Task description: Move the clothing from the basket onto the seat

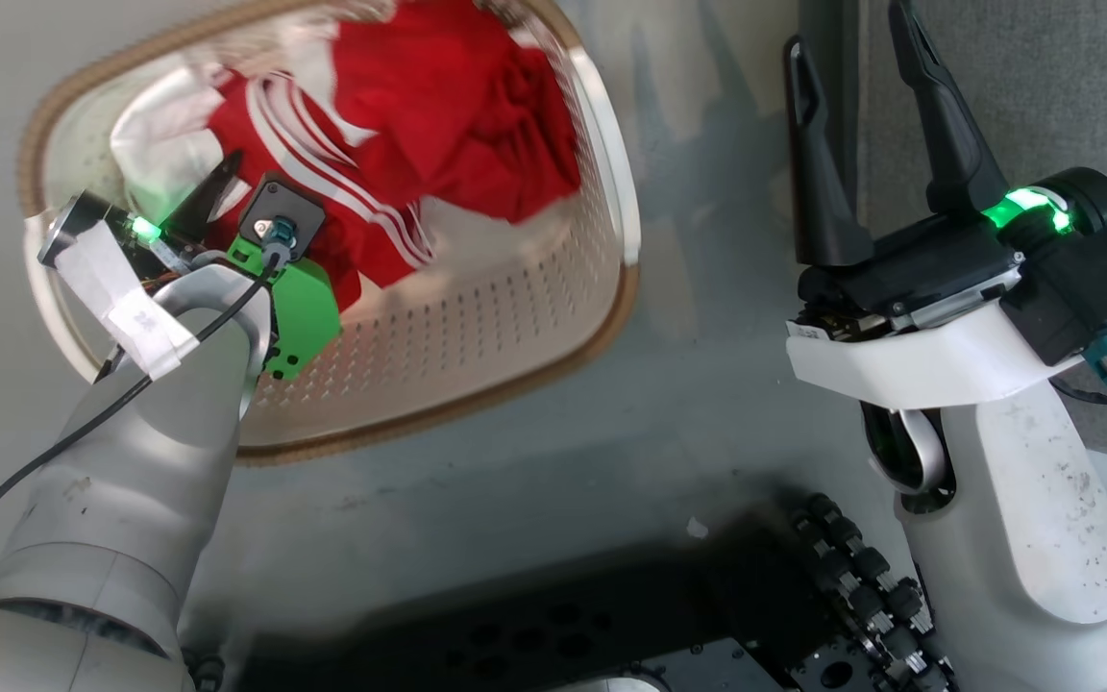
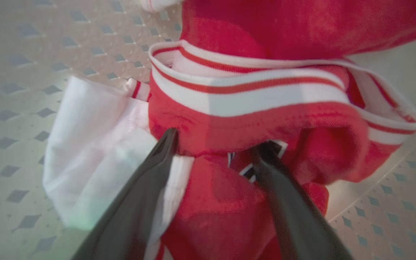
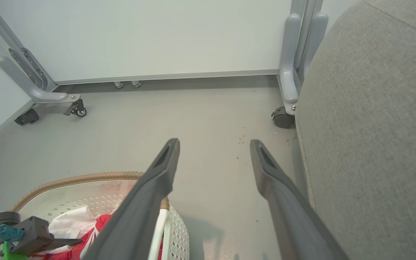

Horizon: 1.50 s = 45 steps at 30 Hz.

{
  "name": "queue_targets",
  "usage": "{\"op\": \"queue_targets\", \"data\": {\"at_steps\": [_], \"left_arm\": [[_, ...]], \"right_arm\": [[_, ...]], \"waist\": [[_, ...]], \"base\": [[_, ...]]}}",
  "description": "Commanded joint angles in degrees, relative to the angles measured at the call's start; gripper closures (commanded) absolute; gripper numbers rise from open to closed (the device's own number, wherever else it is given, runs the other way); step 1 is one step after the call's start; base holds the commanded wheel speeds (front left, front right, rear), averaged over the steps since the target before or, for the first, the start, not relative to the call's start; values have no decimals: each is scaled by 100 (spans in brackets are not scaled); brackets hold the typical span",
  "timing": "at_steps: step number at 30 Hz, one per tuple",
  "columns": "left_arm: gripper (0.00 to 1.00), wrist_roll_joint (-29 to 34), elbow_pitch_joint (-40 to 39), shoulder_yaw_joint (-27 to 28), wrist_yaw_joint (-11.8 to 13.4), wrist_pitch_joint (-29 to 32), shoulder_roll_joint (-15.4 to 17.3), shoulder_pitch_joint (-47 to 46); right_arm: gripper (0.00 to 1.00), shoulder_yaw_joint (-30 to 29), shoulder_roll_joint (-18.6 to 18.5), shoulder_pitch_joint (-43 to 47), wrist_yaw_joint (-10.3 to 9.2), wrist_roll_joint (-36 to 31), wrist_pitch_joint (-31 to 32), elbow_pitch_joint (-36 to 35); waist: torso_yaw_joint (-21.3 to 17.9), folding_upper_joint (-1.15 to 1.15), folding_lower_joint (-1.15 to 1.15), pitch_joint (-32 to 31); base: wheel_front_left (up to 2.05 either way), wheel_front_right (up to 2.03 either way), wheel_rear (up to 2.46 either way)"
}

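Observation:
The basket (image 1: 477, 317) stands on the floor at the upper left of the head view, its brown rim (image 3: 85, 178) also showing in the right wrist view. The red clothing (image 1: 457, 115) with white stripes lies bunched inside. My left gripper (image 1: 227, 183) reaches down into the basket. In the left wrist view it (image 2: 215, 142) is open, its fingers straddling a red fold under a white-striped collar (image 2: 251, 97). My right gripper (image 1: 856, 48) hangs open and empty over the floor (image 3: 214, 144), between the basket and the grey seat (image 3: 374, 126).
A white piece of fabric (image 2: 85, 151) lies beside the red clothing in the basket. A white panel on a wheeled frame stands behind, with casters (image 3: 283, 119) next to the seat and at the left (image 3: 76, 108). My dark base (image 1: 611, 625) is below.

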Motion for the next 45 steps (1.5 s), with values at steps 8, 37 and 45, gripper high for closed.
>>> {"op": "queue_targets", "data": {"at_steps": [8,37,45], "left_arm": [[0,124,131,-197,9,356,170,-308],[100,-594,53,-32,-68,-92,-157,90],[100,-1138,-515,332,-108,-295,-332,559]], "right_arm": [[0,32,-8,-78,0,91,-26,-67],[0,-137,-11,167,0,91,-26,118],[0,-292,-13,411,0,-33,-24,263]], "waist": [[-261,0,-1,453],[75,0,-1,-477],[378,0,-1,-1271]], "base": [[0,0,0],[0,0,0],[0,0,0]]}}
